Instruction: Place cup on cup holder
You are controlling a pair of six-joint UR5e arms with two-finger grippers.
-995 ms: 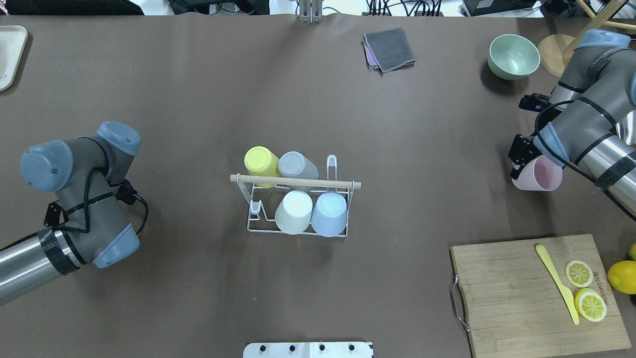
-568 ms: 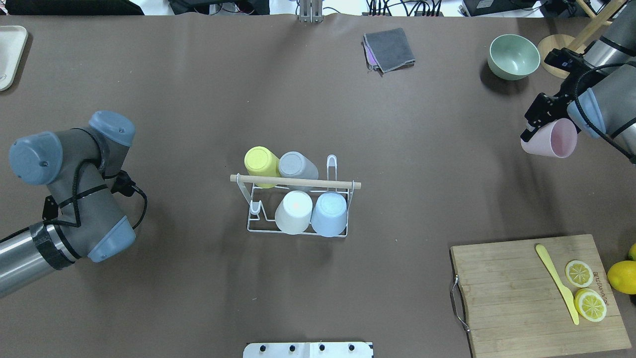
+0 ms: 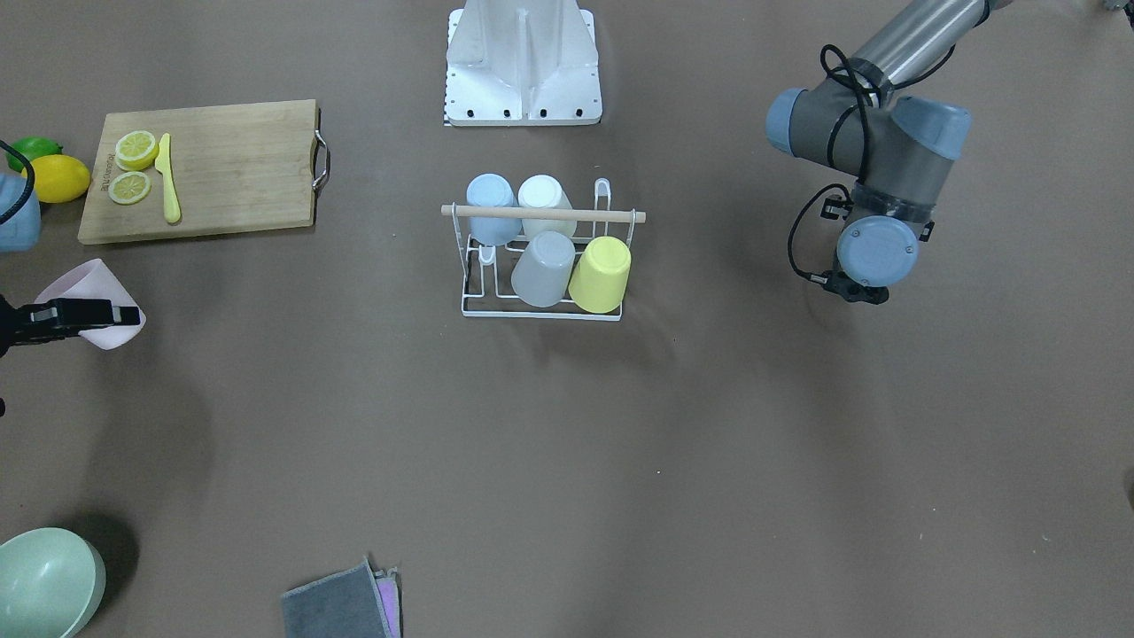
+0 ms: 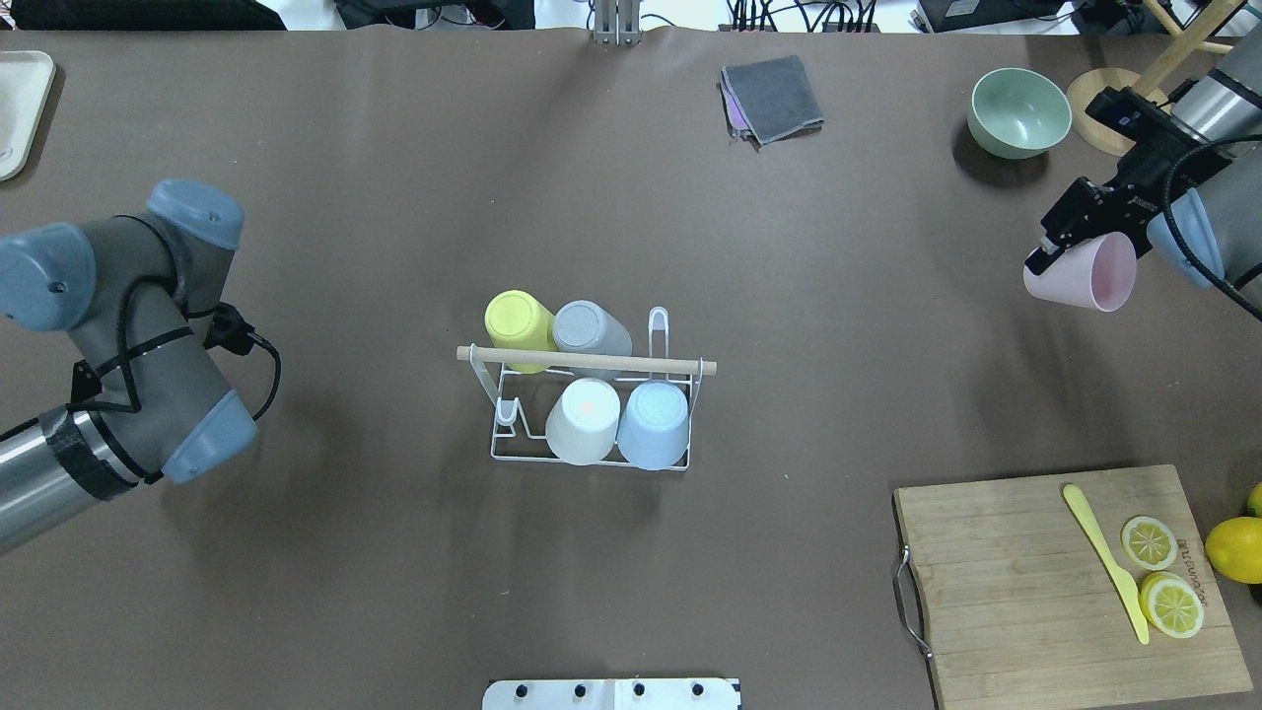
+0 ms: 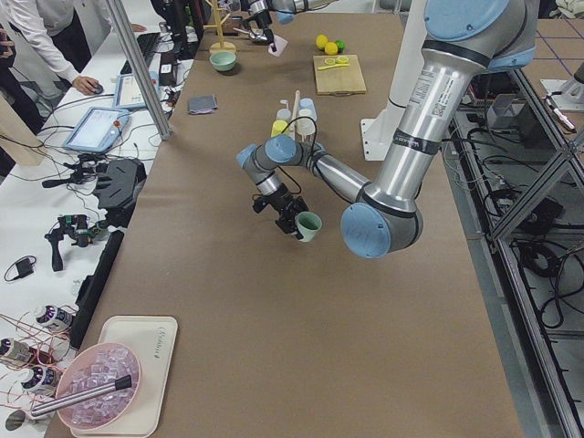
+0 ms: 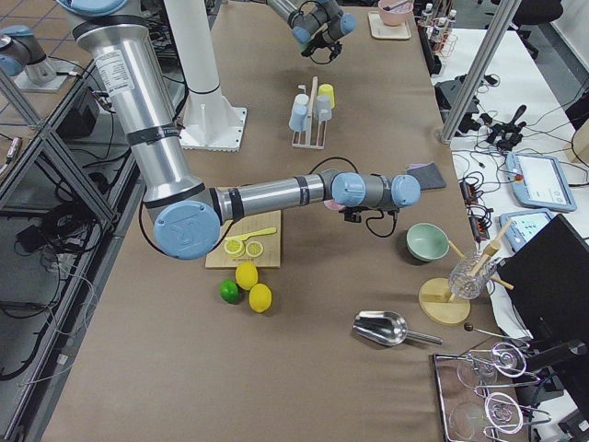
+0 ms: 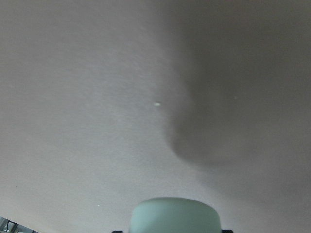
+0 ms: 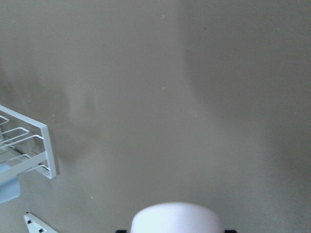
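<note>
The cup holder is a white wire rack with a wooden dowel bar, at the table's middle; it also shows in the front-facing view. Yellow, grey, white and blue cups sit upside down on its prongs. My right gripper is shut on a pink cup, held tilted above the table far right of the rack. My left gripper is shut on a pale green cup above the table, left of the rack; the arm hides it in the overhead view.
A wooden cutting board with lemon slices and a yellow knife lies at the near right, a lemon beside it. A green bowl, a wooden stand and a folded grey cloth lie at the far side.
My right gripper has lifted the pink cup and carried it toward the table's far side. My left arm has moved left and toward the far side.
</note>
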